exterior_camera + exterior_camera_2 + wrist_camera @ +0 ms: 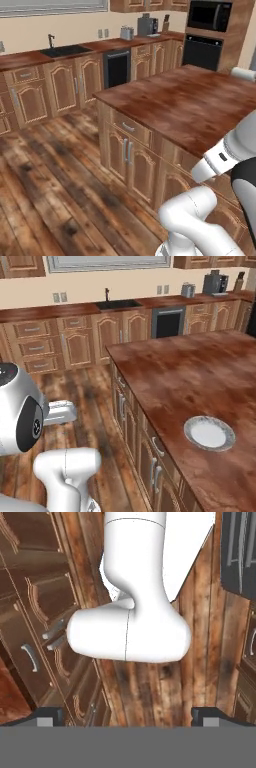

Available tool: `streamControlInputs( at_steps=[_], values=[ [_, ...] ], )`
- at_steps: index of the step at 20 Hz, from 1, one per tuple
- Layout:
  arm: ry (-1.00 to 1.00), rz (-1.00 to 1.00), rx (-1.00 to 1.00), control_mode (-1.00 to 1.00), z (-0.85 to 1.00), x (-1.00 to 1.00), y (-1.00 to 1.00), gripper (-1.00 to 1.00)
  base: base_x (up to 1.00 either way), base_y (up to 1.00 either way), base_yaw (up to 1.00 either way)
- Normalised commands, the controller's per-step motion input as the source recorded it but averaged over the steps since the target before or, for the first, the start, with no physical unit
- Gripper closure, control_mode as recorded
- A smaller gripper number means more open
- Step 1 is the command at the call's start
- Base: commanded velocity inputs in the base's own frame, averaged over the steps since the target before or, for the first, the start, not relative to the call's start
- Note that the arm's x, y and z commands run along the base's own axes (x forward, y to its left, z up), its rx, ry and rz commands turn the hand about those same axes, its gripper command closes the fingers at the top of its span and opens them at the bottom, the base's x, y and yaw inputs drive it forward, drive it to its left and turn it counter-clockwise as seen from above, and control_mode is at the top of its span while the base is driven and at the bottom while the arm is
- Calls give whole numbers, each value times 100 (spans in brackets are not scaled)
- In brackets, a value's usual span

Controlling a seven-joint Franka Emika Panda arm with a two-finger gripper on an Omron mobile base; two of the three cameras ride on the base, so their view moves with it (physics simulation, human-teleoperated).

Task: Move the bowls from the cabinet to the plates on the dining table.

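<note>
jaws: spread wide, holding nothing | white-grey plate [209,433] waits bare on the counter [190,105] | step: reach the cabinet for a bowl, approach squarely

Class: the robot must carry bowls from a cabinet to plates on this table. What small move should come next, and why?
Probably drive off to find the cabinet: the gripper has open, empty jaws, the white plate on the table is bare, and no bowl is near.
</note>
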Motion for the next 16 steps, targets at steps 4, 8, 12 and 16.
streamControlInputs(
  at_steps=[4,8,12,16],
  values=[
    [0,0,0,100,0,0,0,-100,100,63,5],
    [0,0,0,100,0,0,0,-100,84,78,6],
    [0,0,0,100,0,0,0,-100,67,86,5],
    [0,0,0,100,0,0,0,-100,69,82,5]
  ],
)
